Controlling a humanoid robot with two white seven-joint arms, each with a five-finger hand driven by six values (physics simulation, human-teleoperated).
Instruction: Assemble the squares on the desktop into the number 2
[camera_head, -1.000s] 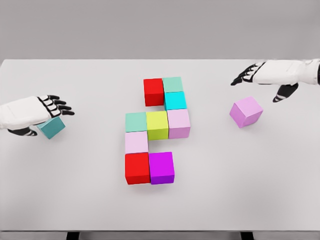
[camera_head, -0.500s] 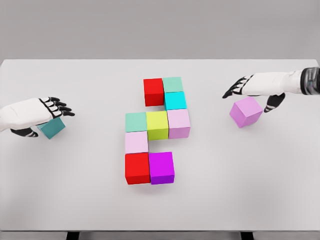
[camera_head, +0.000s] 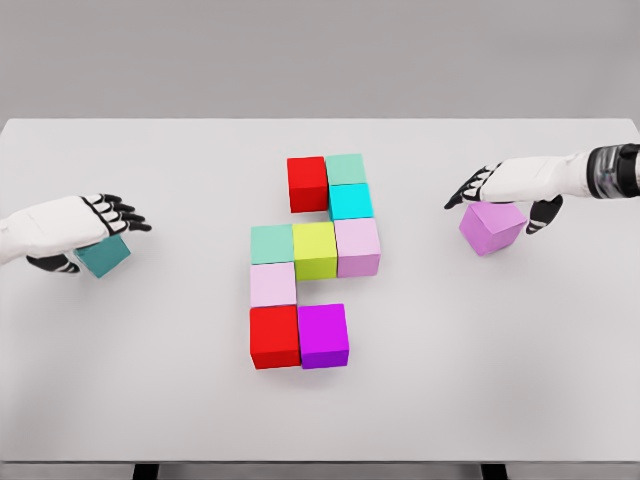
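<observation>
Cubes (camera_head: 314, 250) form an unfinished 2 mid-desk (camera_head: 150, 400). The right hand (camera_head: 500, 186), fingers spread, caps a skewed pink cube (camera_head: 491, 225) toward the right edge; a loose grasp could twist it. The left hand (camera_head: 70, 225), fingers extended, covers a teal cube (camera_head: 104, 256) near the left edge.

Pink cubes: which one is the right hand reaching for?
The loose pink cube at the table's right, tilted and apart from the figure, directly beneath the right hand. The two paler pink cubes sit inside the assembled figure.

Single head view, high and angled steeply down across the whole white desktop (camera_head: 500, 380), fairly near.
</observation>
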